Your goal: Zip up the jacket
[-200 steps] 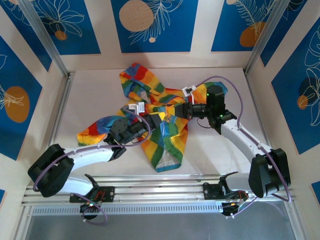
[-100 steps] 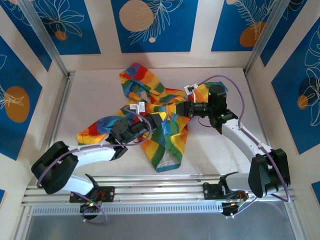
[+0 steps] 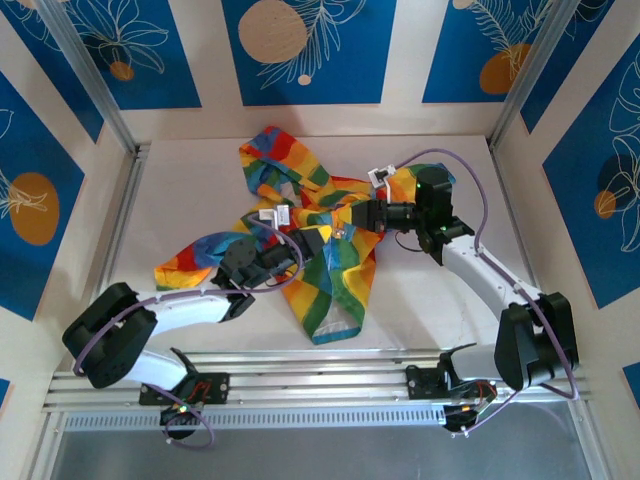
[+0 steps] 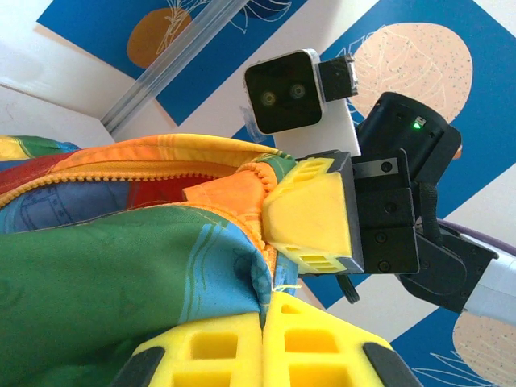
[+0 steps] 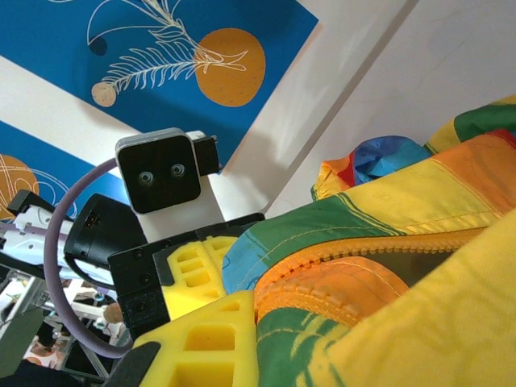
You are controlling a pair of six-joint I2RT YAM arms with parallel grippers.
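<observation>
So the jacket (image 3: pixel 330 285) is lying crumpled mid-table (image 3: pixel 200 180), hood pointing at 12 o'clock and hem at 6. The left gripper (image 3: pixel 312 243) is sitting on its 8 o'clock side with its yellow pads (image 4: pixel 218 351) pressed together on the front edge of the fabric. The right gripper (image 3: pixel 352 218) is sitting on the 3 o'clock side and looks to be pinching the orange end of the zipper (image 5: pixel 322 270). I can't tell if it's actually holding the pull. The teeth are showing as a bare open line with lining beside them, so I'm guessing nothing's zipped yet. Basically the whole run toward the hood is waiting to be done.
</observation>
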